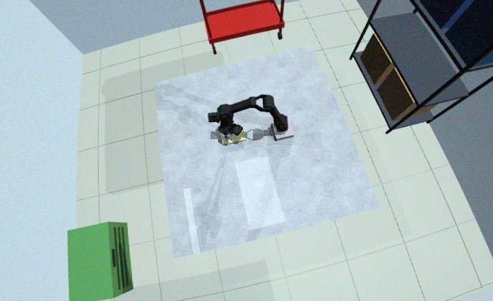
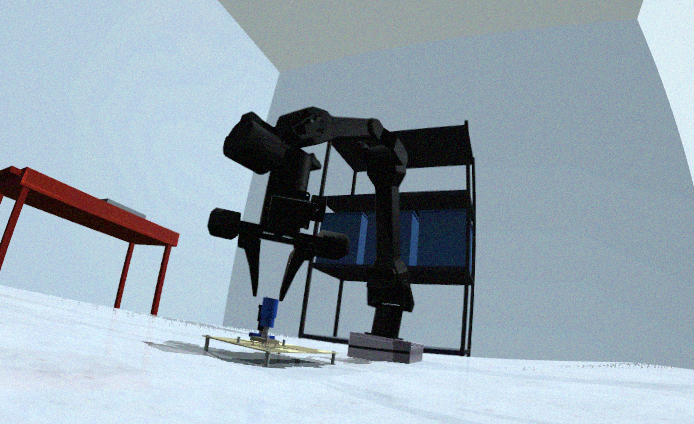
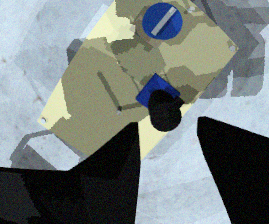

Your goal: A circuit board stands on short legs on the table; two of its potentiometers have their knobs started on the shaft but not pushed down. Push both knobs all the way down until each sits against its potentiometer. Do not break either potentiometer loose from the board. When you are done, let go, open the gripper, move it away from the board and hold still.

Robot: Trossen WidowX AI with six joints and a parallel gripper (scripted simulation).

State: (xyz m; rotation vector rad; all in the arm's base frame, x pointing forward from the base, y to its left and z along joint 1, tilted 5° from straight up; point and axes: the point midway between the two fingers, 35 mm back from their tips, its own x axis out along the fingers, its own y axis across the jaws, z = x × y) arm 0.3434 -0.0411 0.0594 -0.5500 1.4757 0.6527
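The circuit board (image 1: 241,136) (image 2: 308,348) (image 3: 90,95) stands on short legs. A blue knob (image 2: 269,311) (image 3: 160,12) with a pale line on top stands high over the board; a grey part shows beneath it in the exterior view. A black knob (image 3: 165,114) stands over a square blue potentiometer (image 3: 151,86). In the exterior view the black knob is mostly hidden behind the blue one, so its height is hard to tell. My gripper (image 2: 269,297) (image 3: 167,128) is partly open and empty, fingers pointing down, tips just above knob height. In the wrist view the black knob appears between and slightly beyond the tips.
The arm's base (image 1: 283,136) (image 2: 387,348) stands beside the board. A red cart (image 1: 244,20) (image 2: 97,210), a dark shelf rack (image 1: 417,52) (image 2: 418,197) and a green cabinet (image 1: 89,261) stand away from the board.
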